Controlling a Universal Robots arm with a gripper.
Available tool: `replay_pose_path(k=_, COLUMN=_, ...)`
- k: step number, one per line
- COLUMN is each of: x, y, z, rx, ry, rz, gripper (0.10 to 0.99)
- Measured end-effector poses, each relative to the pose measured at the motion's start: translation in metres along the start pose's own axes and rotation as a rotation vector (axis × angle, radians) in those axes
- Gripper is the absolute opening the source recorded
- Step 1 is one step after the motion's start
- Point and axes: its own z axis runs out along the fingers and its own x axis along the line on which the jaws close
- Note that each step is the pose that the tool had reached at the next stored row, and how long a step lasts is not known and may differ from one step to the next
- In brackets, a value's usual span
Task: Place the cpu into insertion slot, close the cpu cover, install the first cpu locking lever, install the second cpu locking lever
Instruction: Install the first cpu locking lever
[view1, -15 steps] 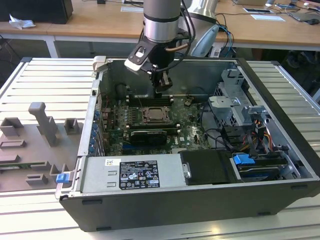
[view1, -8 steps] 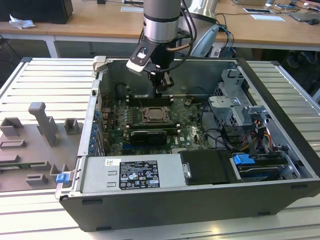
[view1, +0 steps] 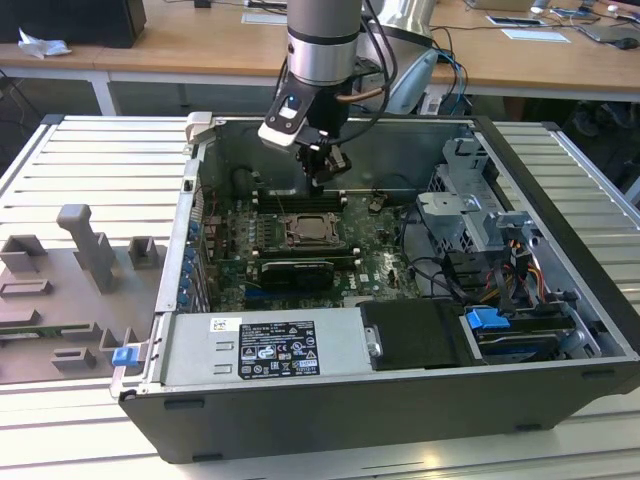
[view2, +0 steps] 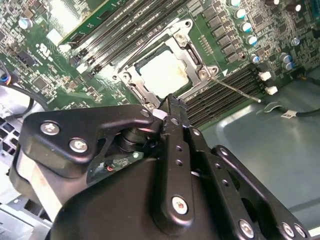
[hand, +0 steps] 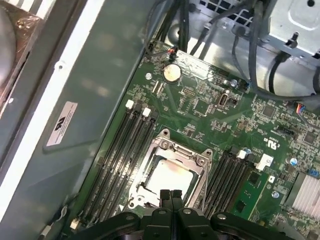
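Cpu (hand: 167, 175) in insertion slot (view1: 293, 236), cpu cover (hand: 177, 147) down over it; memory slots (hand: 120, 160) either side; hand (hand: 171, 192) above slot's edge.

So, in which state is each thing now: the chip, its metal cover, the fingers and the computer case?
Pale silver square cpu: seated in the dark-rimmed insertion slot.
Grey metal frame cpu cover: closed down over the cpu.
Thin metal lever rod: juts out from the slot's corner.
Black metal fingers: shut, empty, tips near the cover.
Dark computer case: lying open.
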Motion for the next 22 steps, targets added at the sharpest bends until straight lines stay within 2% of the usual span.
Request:
replay_pose_path(k=2, x=0.0, y=0.0, z=0.0, rx=0.0, ry=0.0005, rz=-0.018, gripper=0.106)
replay_pose_path(k=4, x=0.0, y=0.0, z=0.0, rx=0.0, ry=0.0016, rz=-0.061, gripper=0.106)
replay_pose_path(k=7, x=0.0, y=0.0, z=0.0001, rx=0.001, ry=0.0041, rz=-0.164, gripper=0.106)
replay_pose_path(k=9, x=0.0, y=0.0, z=0.0002, rx=0.001, ry=0.005, rz=-0.201, gripper=0.106)
replay_pose_path(k=11, x=0.0, y=0.0, z=0.0003, rx=0.001, ry=0.0072, rz=-0.292, gripper=0.106)
replay_pose_path(k=14, x=0.0, y=0.0, z=0.0004, rx=0.002, ry=0.0092, rz=-0.377, gripper=0.106)
replay_pose_path(k=22, x=0.0, y=0.0, z=0.0005, rx=0.003, ry=0.014, rz=-0.571, gripper=0.106)
